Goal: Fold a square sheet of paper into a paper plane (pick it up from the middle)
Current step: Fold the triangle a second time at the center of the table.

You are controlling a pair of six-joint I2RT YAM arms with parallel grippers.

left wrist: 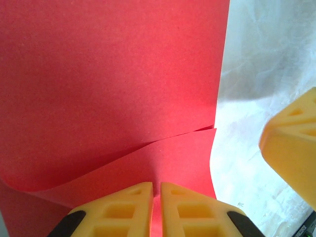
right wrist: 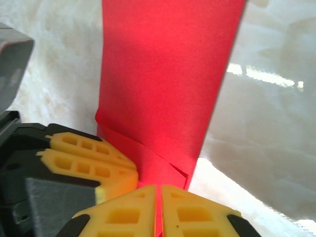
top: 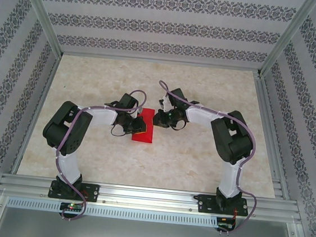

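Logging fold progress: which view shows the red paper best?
Right wrist: the red paper shows both long edges and its layered near end. Left wrist is too close: one flap edge. Top external gives a small, partly covered rectangle.

Nothing legible on any surface. A few faint, tiny marks [left wrist: 240, 203] on the tabletop [left wrist: 256, 163] in the left wrist view, too small to read.
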